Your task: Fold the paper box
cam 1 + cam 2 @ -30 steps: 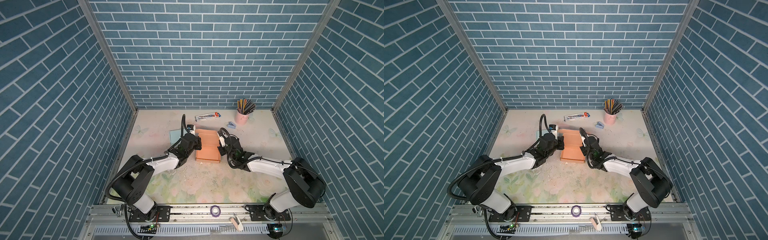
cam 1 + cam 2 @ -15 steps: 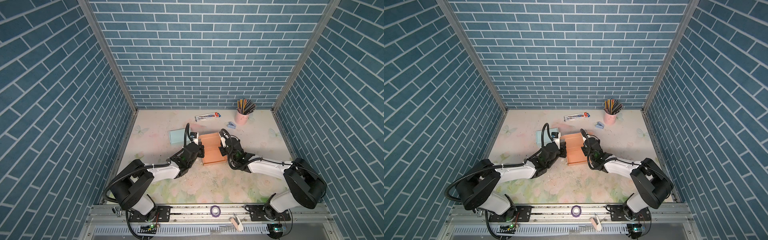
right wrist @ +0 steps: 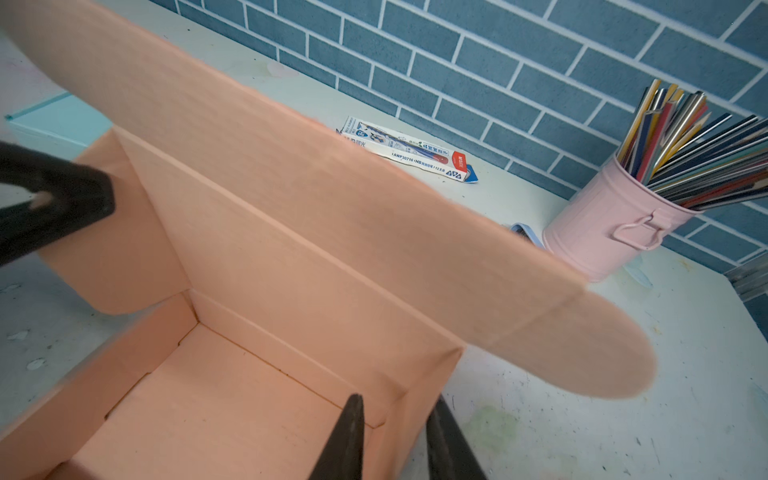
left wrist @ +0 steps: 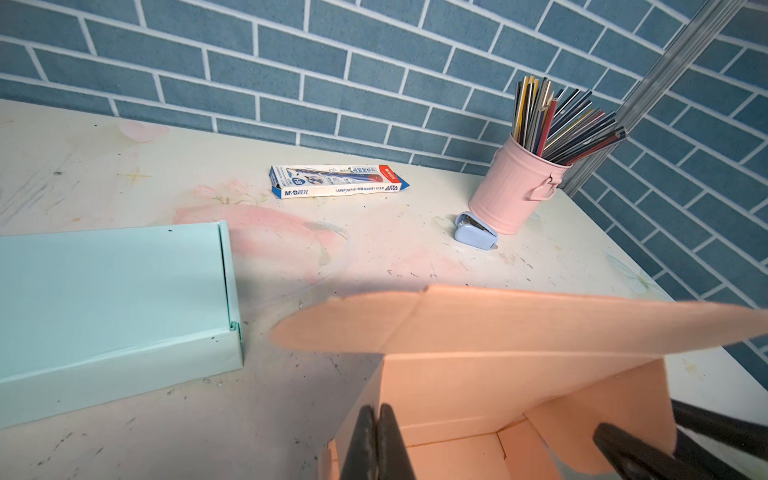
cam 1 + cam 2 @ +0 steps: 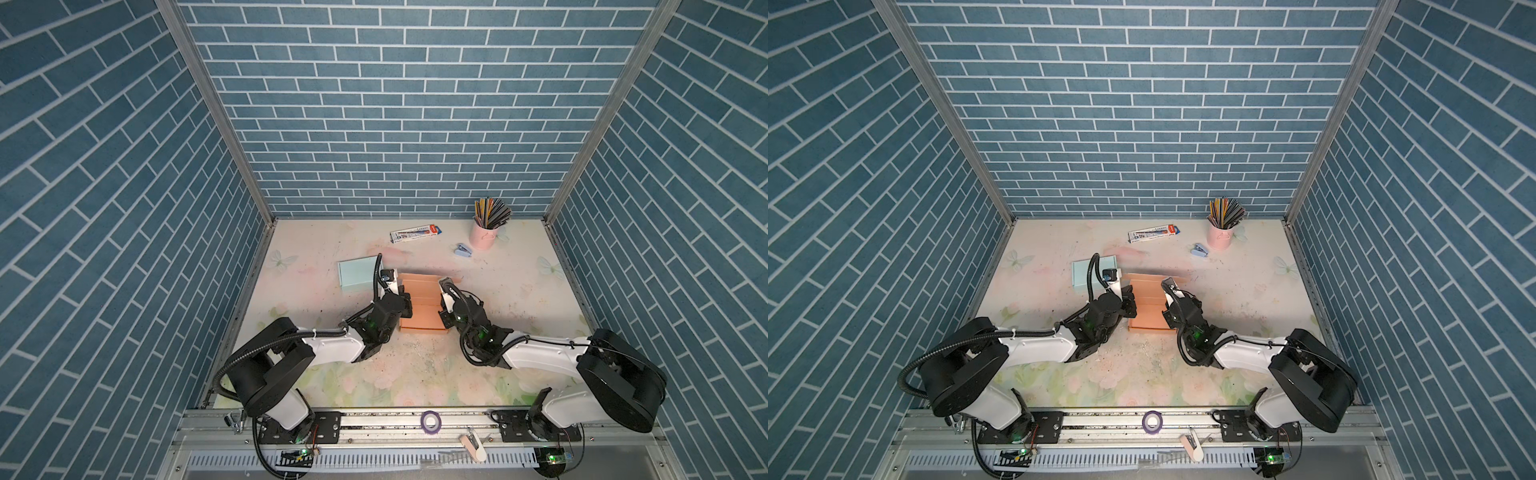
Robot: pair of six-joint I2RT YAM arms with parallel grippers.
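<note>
Paper box (image 5: 422, 318) nearer, walls raised; in wrist views alone, left jaws clenched on it, right jaws seemingly slack.

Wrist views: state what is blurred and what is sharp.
Left wrist view: the near flap of the peach cardboard box is soft-edged, while the pink metal pencil cup is sharp. Right wrist view: the flap's rounded ends are blurred and the cup is crisp.

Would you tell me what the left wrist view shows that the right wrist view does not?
Only left wrist: most of the mint box and the whole blue stapler; the right wrist catches slivers. Only right wrist: most of the paper box's inner floor. Both: that box's raised flap, the pencil carton and pink pencil cup.
</note>
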